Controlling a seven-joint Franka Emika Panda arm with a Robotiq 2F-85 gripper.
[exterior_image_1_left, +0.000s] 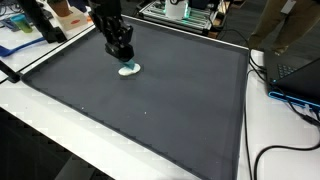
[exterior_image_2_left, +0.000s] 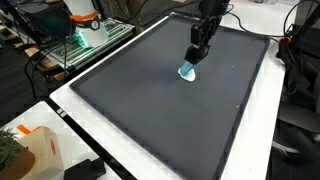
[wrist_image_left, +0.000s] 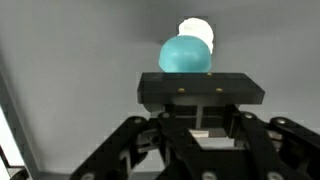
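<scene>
A small white object (exterior_image_1_left: 130, 69) lies on the black mat (exterior_image_1_left: 150, 110) near its far side; it also shows in the other exterior view (exterior_image_2_left: 188, 72). My gripper (exterior_image_1_left: 121, 55) hangs just above it, holding a teal part, fingers pointing down, also seen from the other side (exterior_image_2_left: 195, 55). In the wrist view the teal round part (wrist_image_left: 186, 54) and a white part (wrist_image_left: 198, 30) lie just past my fingertips (wrist_image_left: 202, 90). The fingers are half open, with the teal part between them. The tips touch the teal part.
The mat covers most of a white table (exterior_image_1_left: 60, 135). A laptop and cables (exterior_image_1_left: 295, 75) lie at one side. A wire rack with equipment (exterior_image_2_left: 85, 35) stands beyond the table, and an orange and white item (exterior_image_2_left: 35, 150) sits on its corner.
</scene>
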